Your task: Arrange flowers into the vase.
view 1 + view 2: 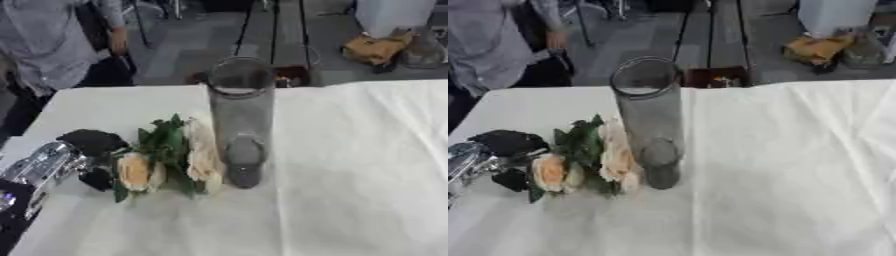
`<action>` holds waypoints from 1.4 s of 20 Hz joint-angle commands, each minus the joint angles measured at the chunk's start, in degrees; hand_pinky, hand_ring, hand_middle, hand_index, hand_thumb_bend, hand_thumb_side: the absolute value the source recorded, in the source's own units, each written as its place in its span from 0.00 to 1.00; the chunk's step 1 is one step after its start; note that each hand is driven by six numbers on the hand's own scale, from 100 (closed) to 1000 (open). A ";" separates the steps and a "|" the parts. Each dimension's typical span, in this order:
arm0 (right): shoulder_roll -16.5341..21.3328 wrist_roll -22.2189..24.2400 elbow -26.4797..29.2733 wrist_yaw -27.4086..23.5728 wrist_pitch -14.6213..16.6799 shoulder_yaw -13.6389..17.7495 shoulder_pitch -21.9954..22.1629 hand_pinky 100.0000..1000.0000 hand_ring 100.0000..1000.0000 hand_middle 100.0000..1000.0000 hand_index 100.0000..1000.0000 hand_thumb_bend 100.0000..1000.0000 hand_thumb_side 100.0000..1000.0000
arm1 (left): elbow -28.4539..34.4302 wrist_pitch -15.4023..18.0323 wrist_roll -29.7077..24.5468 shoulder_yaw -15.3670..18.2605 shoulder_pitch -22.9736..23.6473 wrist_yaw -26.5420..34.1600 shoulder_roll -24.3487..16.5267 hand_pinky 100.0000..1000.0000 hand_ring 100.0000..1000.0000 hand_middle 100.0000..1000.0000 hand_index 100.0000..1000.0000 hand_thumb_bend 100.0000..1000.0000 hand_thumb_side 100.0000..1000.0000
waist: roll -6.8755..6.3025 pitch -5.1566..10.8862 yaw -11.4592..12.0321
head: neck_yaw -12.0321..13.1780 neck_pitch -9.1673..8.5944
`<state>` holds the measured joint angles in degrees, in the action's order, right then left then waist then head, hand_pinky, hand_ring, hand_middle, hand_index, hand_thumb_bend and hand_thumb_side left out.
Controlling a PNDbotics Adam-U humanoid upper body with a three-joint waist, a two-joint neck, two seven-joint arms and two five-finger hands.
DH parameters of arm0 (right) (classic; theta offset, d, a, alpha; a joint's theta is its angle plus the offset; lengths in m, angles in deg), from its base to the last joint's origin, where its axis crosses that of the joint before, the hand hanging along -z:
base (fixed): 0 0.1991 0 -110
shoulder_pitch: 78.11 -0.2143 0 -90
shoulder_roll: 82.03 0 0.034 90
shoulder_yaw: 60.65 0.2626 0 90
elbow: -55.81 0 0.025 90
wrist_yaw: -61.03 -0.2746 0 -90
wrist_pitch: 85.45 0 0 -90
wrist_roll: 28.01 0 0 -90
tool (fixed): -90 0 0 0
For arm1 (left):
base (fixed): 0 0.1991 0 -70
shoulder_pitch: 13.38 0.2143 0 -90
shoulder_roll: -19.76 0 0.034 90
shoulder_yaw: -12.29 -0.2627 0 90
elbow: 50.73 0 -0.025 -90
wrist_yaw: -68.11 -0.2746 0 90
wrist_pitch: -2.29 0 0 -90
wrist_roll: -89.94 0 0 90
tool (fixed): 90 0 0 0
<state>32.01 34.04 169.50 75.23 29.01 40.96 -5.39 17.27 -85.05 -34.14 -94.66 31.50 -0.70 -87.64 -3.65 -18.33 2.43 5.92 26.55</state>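
A tall smoky grey glass vase [241,120] stands upright near the middle of the white-clothed table [350,175], with nothing showing inside it. Just left of its base lie cream-and-peach flowers [136,171] with green leaves [164,140], heads toward me. My left hand [87,145], black with a silver wrist, comes in from the left edge and sits against the flowers' left side. Its fingers blur into the leaves, so I cannot make out whether they hold a stem. My right hand shows in neither view.
A person in a grey top [44,45] sits beyond the table's far left corner. Past the far edge are a dark box [715,77], a yellow-brown bundle [376,47] and a white bin [394,15] on the floor.
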 commanded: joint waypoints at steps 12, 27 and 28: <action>0.87 0.34 0.91 -0.33 0.22 0.38 -0.42 0.88 1.00 0.83 0.89 0.00 1.00 | -2.75 -1.57 0.85 1.89 -1.31 2.56 -0.36 0.68 0.79 0.85 0.99 0.03 0.55 | 0.48 0.64 -0.27 | 0.33 -1.45; 0.83 0.42 0.91 -0.26 0.31 0.34 -0.13 0.88 1.00 0.82 0.89 0.00 1.00 | -3.01 -5.72 -1.30 1.95 -0.91 5.16 -0.37 0.74 0.85 0.87 1.00 0.17 0.67 | 0.54 0.58 -0.16 | 0.29 -1.47; 0.82 0.41 0.91 -0.25 0.32 0.35 -0.12 0.88 1.00 0.82 0.89 0.00 1.00 | -3.14 -5.95 -1.33 1.96 -0.94 5.17 -0.34 0.72 0.83 0.84 0.98 0.15 0.67 | 0.54 0.56 -0.18 | 0.29 -1.49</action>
<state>31.60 34.29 169.50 75.23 29.22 40.95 -5.24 13.98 -90.46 -35.40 -93.35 31.30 4.29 -86.97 -3.37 -18.68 2.29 6.02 25.62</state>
